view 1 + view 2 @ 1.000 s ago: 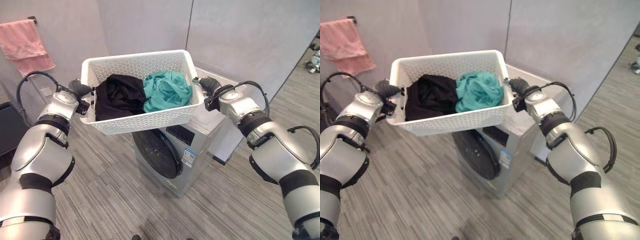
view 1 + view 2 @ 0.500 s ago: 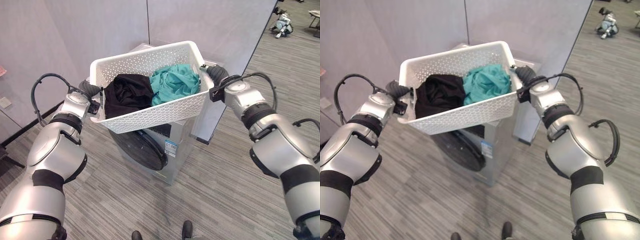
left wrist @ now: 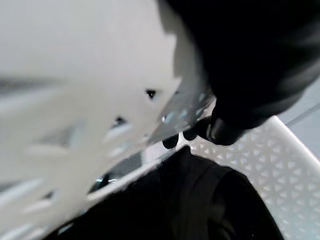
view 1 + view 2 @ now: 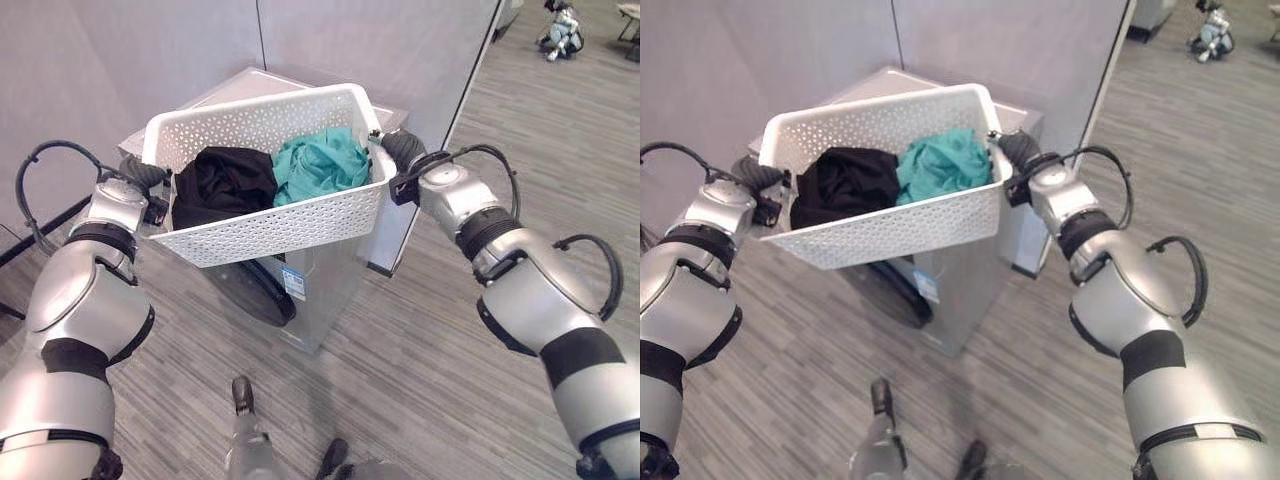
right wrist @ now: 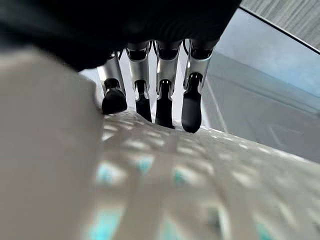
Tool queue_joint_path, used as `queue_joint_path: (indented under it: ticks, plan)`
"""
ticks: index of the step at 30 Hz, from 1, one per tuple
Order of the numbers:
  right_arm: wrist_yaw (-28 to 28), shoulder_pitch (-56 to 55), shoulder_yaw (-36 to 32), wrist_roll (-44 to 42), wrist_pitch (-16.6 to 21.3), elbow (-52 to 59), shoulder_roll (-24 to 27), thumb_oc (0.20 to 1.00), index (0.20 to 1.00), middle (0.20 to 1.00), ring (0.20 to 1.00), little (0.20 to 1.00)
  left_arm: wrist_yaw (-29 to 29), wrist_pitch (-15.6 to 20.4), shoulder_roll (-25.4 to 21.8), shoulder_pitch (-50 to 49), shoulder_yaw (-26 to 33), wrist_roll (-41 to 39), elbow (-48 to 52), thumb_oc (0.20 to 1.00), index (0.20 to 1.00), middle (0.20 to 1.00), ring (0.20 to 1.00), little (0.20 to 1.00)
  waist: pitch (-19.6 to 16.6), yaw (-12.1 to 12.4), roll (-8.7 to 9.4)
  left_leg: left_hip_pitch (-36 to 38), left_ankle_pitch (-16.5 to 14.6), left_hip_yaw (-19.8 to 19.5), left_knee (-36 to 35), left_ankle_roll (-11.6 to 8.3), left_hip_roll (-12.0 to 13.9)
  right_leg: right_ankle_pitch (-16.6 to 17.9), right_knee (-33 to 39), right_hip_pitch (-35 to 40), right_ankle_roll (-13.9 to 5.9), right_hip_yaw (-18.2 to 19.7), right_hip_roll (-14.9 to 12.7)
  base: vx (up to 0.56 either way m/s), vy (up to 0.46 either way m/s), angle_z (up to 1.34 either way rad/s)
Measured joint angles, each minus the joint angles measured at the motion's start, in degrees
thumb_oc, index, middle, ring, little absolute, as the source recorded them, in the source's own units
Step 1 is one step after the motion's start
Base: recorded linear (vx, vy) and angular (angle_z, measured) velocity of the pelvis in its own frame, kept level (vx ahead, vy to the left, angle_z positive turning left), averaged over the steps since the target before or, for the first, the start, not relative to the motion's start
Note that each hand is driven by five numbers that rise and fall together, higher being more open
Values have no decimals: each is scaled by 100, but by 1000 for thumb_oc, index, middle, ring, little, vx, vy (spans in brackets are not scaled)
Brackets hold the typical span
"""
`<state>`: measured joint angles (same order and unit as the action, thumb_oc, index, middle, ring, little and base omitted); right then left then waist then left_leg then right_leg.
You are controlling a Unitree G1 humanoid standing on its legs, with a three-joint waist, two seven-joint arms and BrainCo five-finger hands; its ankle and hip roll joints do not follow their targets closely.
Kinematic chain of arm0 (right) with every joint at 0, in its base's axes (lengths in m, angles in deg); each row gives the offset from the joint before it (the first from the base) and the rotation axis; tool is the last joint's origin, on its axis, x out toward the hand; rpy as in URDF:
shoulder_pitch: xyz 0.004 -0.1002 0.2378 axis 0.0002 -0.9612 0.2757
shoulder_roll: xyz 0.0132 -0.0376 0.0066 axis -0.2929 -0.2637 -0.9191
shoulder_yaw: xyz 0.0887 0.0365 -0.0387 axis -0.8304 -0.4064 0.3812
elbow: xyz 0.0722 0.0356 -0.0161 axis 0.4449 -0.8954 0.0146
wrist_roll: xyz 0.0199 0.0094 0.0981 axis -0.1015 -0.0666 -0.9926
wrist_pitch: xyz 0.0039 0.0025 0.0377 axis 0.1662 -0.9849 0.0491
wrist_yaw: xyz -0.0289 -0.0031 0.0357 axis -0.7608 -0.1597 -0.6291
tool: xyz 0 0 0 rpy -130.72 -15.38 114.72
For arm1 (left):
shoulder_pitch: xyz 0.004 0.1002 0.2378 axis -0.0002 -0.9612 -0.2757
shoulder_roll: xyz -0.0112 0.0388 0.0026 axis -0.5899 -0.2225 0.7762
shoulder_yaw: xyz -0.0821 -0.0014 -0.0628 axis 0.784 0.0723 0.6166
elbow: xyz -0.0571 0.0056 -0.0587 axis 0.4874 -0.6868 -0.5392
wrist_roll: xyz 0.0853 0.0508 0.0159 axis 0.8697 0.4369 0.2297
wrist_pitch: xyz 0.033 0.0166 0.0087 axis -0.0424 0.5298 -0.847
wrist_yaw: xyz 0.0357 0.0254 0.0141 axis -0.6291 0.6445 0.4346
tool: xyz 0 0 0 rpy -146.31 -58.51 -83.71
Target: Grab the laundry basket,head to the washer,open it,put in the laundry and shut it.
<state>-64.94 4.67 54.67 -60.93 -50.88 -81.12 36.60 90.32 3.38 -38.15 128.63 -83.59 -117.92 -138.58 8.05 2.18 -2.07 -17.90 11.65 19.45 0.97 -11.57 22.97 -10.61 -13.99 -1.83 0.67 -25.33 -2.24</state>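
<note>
Left hand (image 4: 150, 180) and right hand (image 4: 400, 153) curl their fingers on the laundry basket (image 4: 280, 225) ends.

White perforated basket (image 4: 270, 226) holds black garment (image 4: 222, 183) and teal garment (image 4: 320, 163)

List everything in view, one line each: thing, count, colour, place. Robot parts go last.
White perforated plastic laundry basket: one, white, held up between both hands above the washer.
Black garment: one, black, in the basket's left half.
Teal garment: one, teal, in the basket's right half, touching the black one.
Silver-grey front-loading washing machine: one, silver-grey with a dark round door, on the floor under the basket, against the wall.
Left robot hand: one, dark cover, at the basket's left end.
Right robot hand: one, dark cover, at the basket's right end, fingers curled against its wall.
</note>
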Motion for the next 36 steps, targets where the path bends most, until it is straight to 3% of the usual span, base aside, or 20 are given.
queue_joint_path:
  ticks: [4, 6, 8, 9, 11, 12, 13, 14, 16, 18, 19, 20, 21, 22, 23, 25, 27, 32, 35, 36]
  plan:
    - [117, -438, -261, 16, -6, 594, 158, 200, 200, 200, 200, 200, 196, -9, -73, -53, -109, 167, 104, 200, 200, 200, 200, 200, -146, -121, -76, 350, -95, 233, 1019, 403, -860, -101, -206, 78, -126, 202, -312, 265, 322, -31]
    - [125, -535, -254, 31, -23, 929, 381, 200, 200, 200, 200, 200, 214, -9, -78, -28, -257, 109, 60, 200, 200, 200, 200, 200, -191, -123, -104, 467, -501, 325, 1121, 1014, -986, -171, -335, 106, -296, 385, -456, 369, 528, -36]
    - [212, -684, -262, 32, -56, 1215, 621, 200, 200, 200, 200, 200, 260, -17, -19, -63, -91, 111, 154, 200, 200, 200, 200, 200, -294, -120, 255, 496, -766, 712, 1205, 1213, -1485, -75, -347, 151, -535, 507, -1013, 295, 585, -28]
    - [238, -740, -243, 33, -86, 1251, 754, 200, 200, 200, 200, 200, 217, -15, 110, -64, -66, 112, 201, 200, 200, 200, 200, 200, -409, -155, 25, 722, -740, 797, 955, 1325, -1622, -28, -1040, -59, -578, 449, -1357, 266, 546, -27]
    - [184, -905, -188, -9, -62, 1533, 865, 200, 200, 200, 200, 200, 233, 20, 22, -86, -16, 177, 303, 200, 200, 200, 200, 200, -451, -229, 30, 987, -1217, 939, 848, 1744, -2009, 175, -2049, -469, -530, 442, -1923, 223, 347, -22]
    - [184, -938, -246, -12, -52, 1516, 965, 200, 200, 200, 200, 200, 227, 21, 99, -87, 2, 170, 336, 200, 200, 200, 200, 200, -457, -344, 38, 1092, -1230, 839, 779, 1768, -2199, 161, -2309, -543, -586, 481, -1989, 231, 314, 2]
    - [213, -881, -248, -21, -60, 1530, 974, 200, 200, 200, 200, 200, 223, 27, 173, 8, 24, 168, 316, 200, 200, 200, 200, 200, -446, -285, -77, 1251, -1257, 676, 373, 1798, -2326, -107, -2302, -792, -796, 1272, -1175, 142, 209, 25]
    - [206, -830, -273, -25, -59, 1532, 932, 200, 200, 200, 200, 200, 207, 29, 80, 78, 23, 169, 258, 200, 200, 200, 200, 200, -456, -329, -50, 1322, -1202, 635, 221, 1763, -2369, -268, -2039, -831, -763, 1434, -821, 96, 146, 5]
    - [202, -783, -283, -30, -52, 1535, 858, 200, 200, 200, 200, 200, 202, 34, 14, 44, 25, 168, 245, 200, 200, 200, 200, 200, -384, -272, -96, 1335, -1219, 740, 337, 1730, -2474, -417, -1367, -997, -459, 928, -452, 143, 67, -15]
    - [208, -756, -315, -102, 27, 1578, 877, 200, 200, 200, 200, 200, 229, 38, -2, 80, 25, 178, 183, 200, 200, 200, 200, 200, -329, -74, -314, 1425, -1502, 418, 151, 1456, -2476, -287, -976, -1432, -512, 429, -143, 232, 0, -26]
    - [209, -704, -263, -129, 103, 1665, 1011, 200, 200, 200, 200, 200, 249, 21, 59, 257, 50, 236, 65, 200, 200, 200, 200, 200, -228, -161, -463, 1339, -1527, 223, 207, 1294, -2407, 38, -427, -1633, -597, 573, 73, 151, -12, 65]
    - [167, -730, -245, -126, 65, 1693, 1182, 200, 200, 200, 200, 200, 266, 28, 87, 335, 163, 301, 126, 200, 200, 200, 200, 200, -111, -383, -357, 1390, -1920, 358, 332, 636, -2395, 480, 317, -1636, -602, 736, 79, 191, -40, 138]
    - [130, -911, -391, -122, 55, 1952, 1275, 200, 200, 200, 200, 200, 298, 72, -32, 301, 224, 337, 302, 200, 200, 200, 200, 200, -45, -648, -17, 1381, -2188, 738, 1046, 1135, -2293, 909, 279, -1458, -697, 903, -428, 48, -40, 146]
    - [127, -998, -407, -121, 51, 2152, 1288, 200, 200, 200, 200, 200, 319, 92, -61, 269, 236, 344, 435, 200, 200, 200, 200, 200, -119, -786, 144, 1430, -2119, 560, 1159, 1488, -2212, 1188, 243, -1300, -646, 1105, -696, 67, -63, 72]
    - [99, -1092, -547, -112, 120, 2252, 1222, 200, 200, 200, 200, 200, 245, 174, -94, 178, 252, 359, 504, 200, 200, 200, 200, 200, -137, -674, 318, 1563, -2231, 594, 1200, 1490, -2389, 1595, 215, -1242, -555, 1088, -905, 32, -52, 4]
    - [23, -1360, -743, -80, 206, 2475, 1161, 200, 200, 200, 200, 200, 106, 265, -133, -54, 482, 350, 590, 200, 200, 200, 200, 200, -273, -596, 92, 1625, -2166, 577, 1012, 1371, -2285, 1497, 284, -1189, -606, 1019, -624, 15, -34, -11]
    - [1, -1275, -764, -15, 233, 2593, 1285, 200, 200, 200, 200, 200, 92, 260, -199, -53, 471, 379, 683, 200, 200, 200, 200, 200, -244, -448, -38, 1618, -2039, 603, 888, 1220, -2311, 1581, 677, -1016, -293, 947, -537, 37, -96, 14]
    - [-39, -2059, -1171, 3, 336, 3451, 1587, 200, 200, 200, 200, 200, -62, 359, -90, -285, 682, 393, 880, 200, 200, 200, 200, 200, -219, -486, -86, 1752, -1874, 613, 1055, 975, -2181, 1435, 748, -704, -225, 901, -441, 67, -106, 12]
    - [-131, -2425, -1426, 6, 390, 3736, 1650, 200, 200, 200, 200, 200, -123, 446, 29, -295, 694, 415, 900, 200, 200, 200, 200, 200, -126, -579, 37, 1607, -1838, 618, 1659, 906, -2064, 1285, 608, -585, -194, 881, -488, 12, -81, 7]
    - [-161, -2862, -1826, 39, 444, 3986, 1634, 200, 200, 200, 200, 200, -151, 501, 205, -340, 807, 506, 898, 200, 200, 200, 200, 200, -21, -591, 224, 1094, -1570, 278, 2935, 522, -1827, 1095, 482, -454, -88, 897, -596, 157, 20, -8]
